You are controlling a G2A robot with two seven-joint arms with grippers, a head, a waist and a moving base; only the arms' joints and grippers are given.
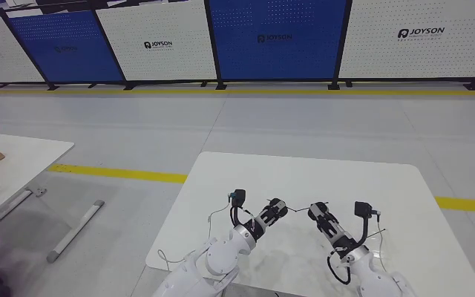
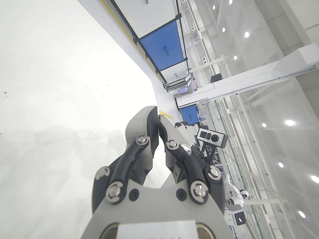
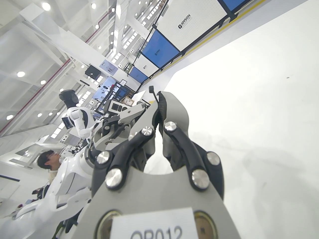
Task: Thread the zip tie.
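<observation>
Zip tie look: the zip tie (image 1: 297,210) is a thin black strap, stretched nearly straight from 9 o'clock to 3 o'clock in the top view. It has a small square head (image 3: 151,89).
Table: a white table (image 1: 334,174), with both grippers over its 6 o'clock half.
Left gripper: the left gripper (image 2: 158,123) is at the strap's 9 o'clock end. Its fingers (image 2: 139,128) are pressed together, and in the top view the strap runs right up to their tips.
Strap between: the middle of the strap spans the gap between the two grippers, with the tips of each facing the other.
Right gripper: the right gripper (image 3: 159,98) is at the strap's 3 o'clock end. Its fingers (image 3: 174,110) pinch the strap just below the head, and a short length with the head pokes out on the far side, away from the left gripper.
</observation>
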